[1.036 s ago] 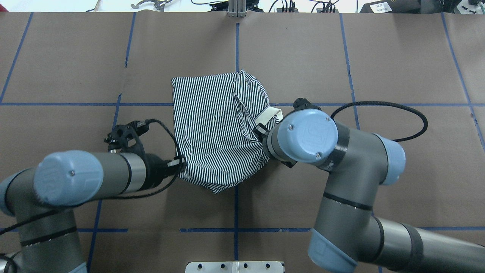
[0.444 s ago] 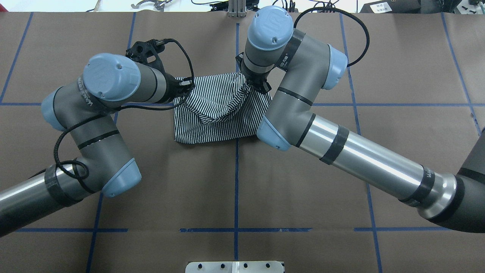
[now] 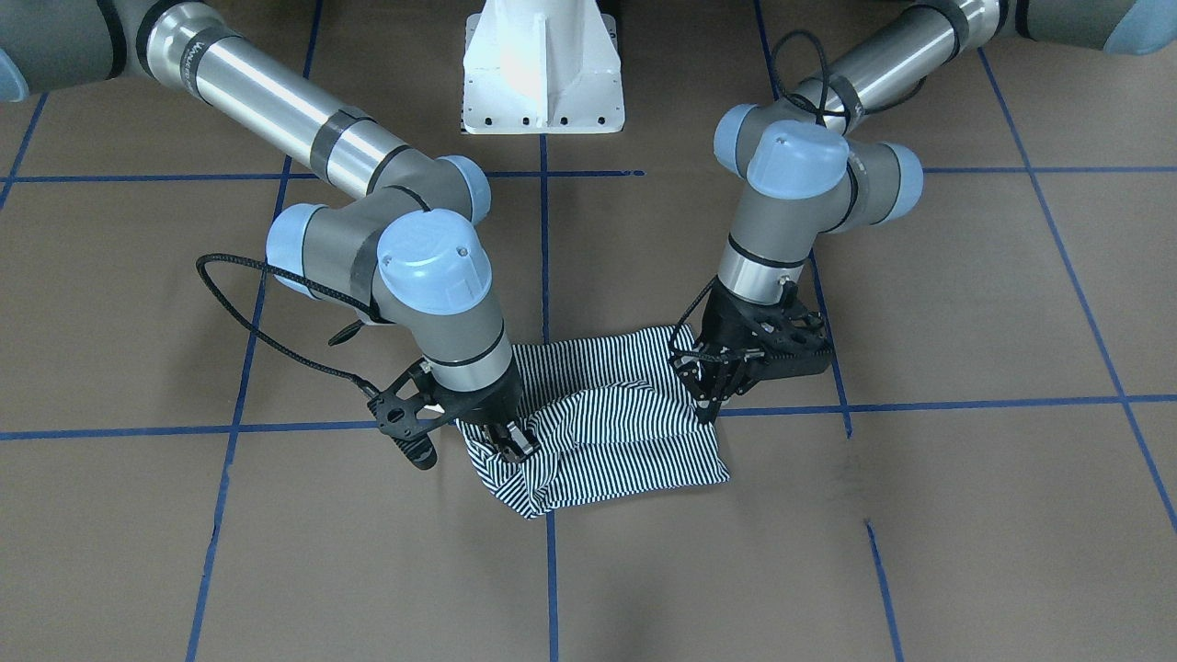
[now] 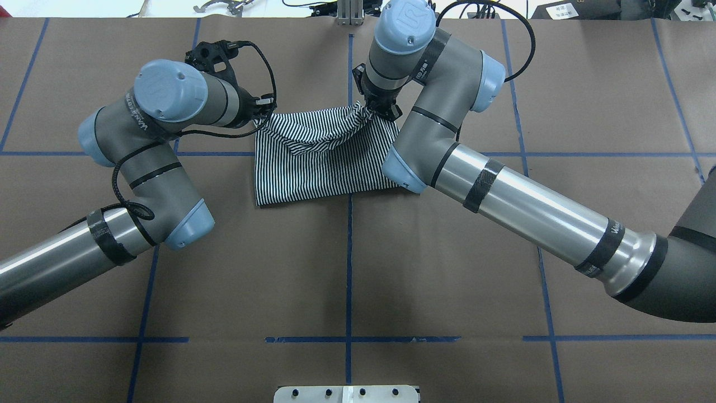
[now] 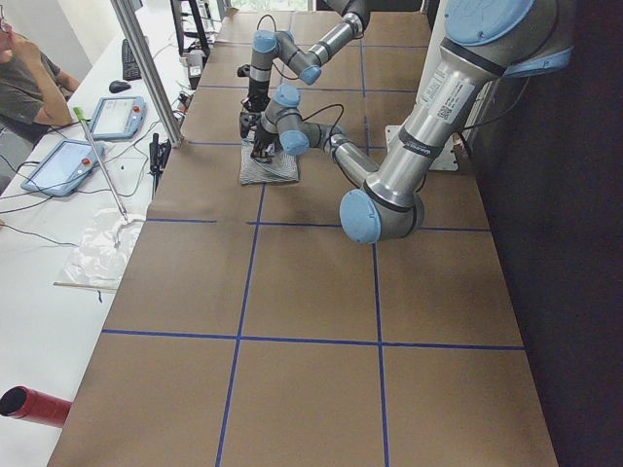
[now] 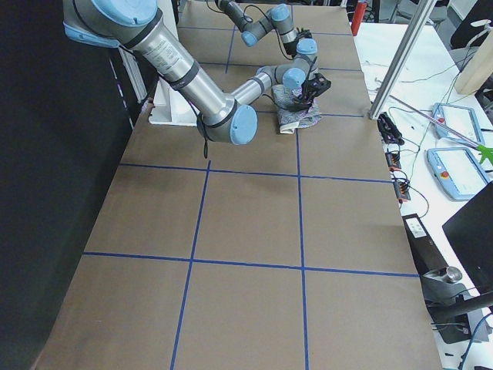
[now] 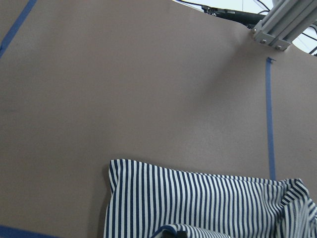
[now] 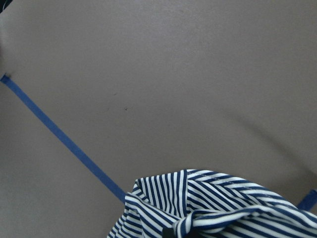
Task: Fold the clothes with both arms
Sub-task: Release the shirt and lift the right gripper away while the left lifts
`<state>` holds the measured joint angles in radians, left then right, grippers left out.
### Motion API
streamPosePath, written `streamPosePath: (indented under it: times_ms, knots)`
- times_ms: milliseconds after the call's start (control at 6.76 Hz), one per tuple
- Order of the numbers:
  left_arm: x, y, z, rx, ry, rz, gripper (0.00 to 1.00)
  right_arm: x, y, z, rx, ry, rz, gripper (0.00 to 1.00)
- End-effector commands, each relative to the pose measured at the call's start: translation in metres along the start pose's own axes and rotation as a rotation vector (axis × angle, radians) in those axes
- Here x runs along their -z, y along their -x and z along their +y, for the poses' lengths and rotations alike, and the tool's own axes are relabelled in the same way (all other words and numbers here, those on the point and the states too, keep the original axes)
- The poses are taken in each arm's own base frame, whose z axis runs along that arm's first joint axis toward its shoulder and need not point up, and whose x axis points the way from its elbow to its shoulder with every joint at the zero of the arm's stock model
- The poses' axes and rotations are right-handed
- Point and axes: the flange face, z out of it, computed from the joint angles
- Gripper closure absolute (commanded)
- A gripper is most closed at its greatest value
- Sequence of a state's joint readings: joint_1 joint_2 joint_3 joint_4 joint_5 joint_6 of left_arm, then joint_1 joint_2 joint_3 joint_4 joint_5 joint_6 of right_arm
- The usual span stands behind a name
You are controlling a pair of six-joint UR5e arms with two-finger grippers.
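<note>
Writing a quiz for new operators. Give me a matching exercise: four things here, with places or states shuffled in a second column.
1 left black two-finger gripper
2 right black two-finger gripper
3 navy-and-white striped shirt
4 white pedestal base

A stands apart from the cloth
B sags between two grips
C grips the shirt on the overhead view's right
D grips the shirt on the overhead view's left

Pairs: 1-D, 2-C, 3-B, 4-A
</note>
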<state>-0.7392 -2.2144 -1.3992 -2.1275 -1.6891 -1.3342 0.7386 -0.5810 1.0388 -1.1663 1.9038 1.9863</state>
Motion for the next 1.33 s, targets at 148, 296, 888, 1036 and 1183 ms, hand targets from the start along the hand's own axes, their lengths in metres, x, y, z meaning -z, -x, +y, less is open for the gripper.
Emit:
streamPosePath:
  times_ms: [148,296,888,1036,1183]
  knots:
    - [-0.036,0.032,-0.093,-0.06,-0.047,0.018,0.45,-0.01,0.041,-0.065,0.026,-0.028,-0.024,0.0]
    - [-0.029,0.03,-0.098,-0.054,-0.019,0.044,0.34,-0.003,0.044,-0.072,0.025,-0.01,-0.025,0.0]
    - [-0.011,-0.039,0.0,-0.078,0.135,0.114,1.0,0.035,0.003,-0.134,0.101,0.05,-0.063,0.0]
    - [-0.014,-0.054,0.036,-0.102,0.185,0.1,1.0,0.035,-0.009,-0.141,0.124,0.05,-0.067,0.0]
    - [-0.01,-0.061,0.05,-0.108,0.236,0.098,1.0,0.036,-0.009,-0.139,0.126,0.051,-0.068,0.0]
